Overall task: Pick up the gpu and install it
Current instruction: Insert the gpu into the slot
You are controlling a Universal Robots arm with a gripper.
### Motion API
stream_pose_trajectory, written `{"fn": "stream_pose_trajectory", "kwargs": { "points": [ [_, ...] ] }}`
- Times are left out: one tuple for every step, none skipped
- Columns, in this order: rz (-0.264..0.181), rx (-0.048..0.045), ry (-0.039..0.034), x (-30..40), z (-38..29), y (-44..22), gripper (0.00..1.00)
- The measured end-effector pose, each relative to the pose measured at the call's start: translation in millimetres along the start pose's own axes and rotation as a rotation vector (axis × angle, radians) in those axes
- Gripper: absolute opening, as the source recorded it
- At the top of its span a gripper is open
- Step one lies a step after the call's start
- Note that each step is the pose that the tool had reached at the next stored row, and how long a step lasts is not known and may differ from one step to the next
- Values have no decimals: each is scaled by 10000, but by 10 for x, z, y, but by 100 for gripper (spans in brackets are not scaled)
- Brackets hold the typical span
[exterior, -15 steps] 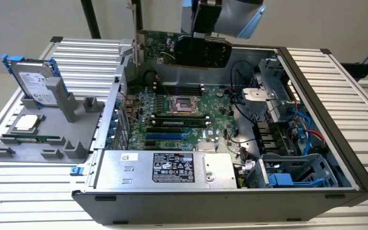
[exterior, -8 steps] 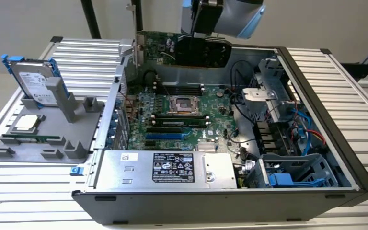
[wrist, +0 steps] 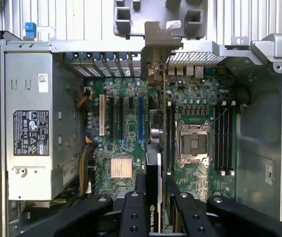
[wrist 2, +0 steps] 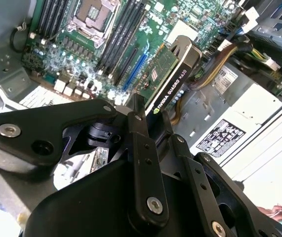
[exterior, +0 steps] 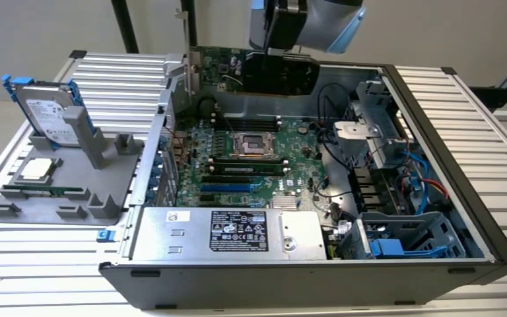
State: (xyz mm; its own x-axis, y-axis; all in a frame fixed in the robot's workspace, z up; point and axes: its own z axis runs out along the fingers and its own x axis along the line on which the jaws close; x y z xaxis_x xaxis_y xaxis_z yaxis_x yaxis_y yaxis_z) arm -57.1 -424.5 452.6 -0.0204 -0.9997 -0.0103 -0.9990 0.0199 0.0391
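The gpu (exterior: 267, 71) hangs on edge above the far side of the open computer case (exterior: 430, 132), its silver end bracket (exterior: 187, 66) toward the exterior view's left. My gripper (exterior: 282, 45) comes down from above and is shut on the card's upper edge. In the second wrist view the black fingers (wrist 2: 141, 143) clamp the gpu (wrist 2: 173, 74), green board on one face and black shroud on the other. In the first wrist view the gpu (wrist: 154, 148) shows edge-on between the fingers (wrist: 133, 210), over the motherboard's expansion slots (wrist: 140, 116).
The motherboard (exterior: 245, 158) lies flat in the case, with an open CPU socket (exterior: 251, 142) and the power supply (exterior: 227, 231) at the near side. Cables and drive cages (exterior: 395, 191) fill the exterior view's right. A grey fixture (exterior: 60, 198) outside the case holds a hard drive (exterior: 47, 112).
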Motion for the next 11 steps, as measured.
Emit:
{"fn": "stream_pose_trajectory", "kwargs": {
  "points": [
    [-1,33,0,0,6,0,0],
    [-1,70,-2,0,13,-1,0],
    [-1,109,-3,0,19,-1,0],
    [-3,154,-3,0,25,-1,0],
    [-3,185,-2,1,27,-1,0],
    [-3,194,-1,1,28,-2,0],
    [-4,194,-2,1,28,-2,0],
    [-3,199,-4,0,29,-1,0],
    [-3,202,-5,0,33,-2,0],
    [-3,205,-4,0,34,-1,0],
    [-3,208,-4,0,35,-1,0]
  ]
}}
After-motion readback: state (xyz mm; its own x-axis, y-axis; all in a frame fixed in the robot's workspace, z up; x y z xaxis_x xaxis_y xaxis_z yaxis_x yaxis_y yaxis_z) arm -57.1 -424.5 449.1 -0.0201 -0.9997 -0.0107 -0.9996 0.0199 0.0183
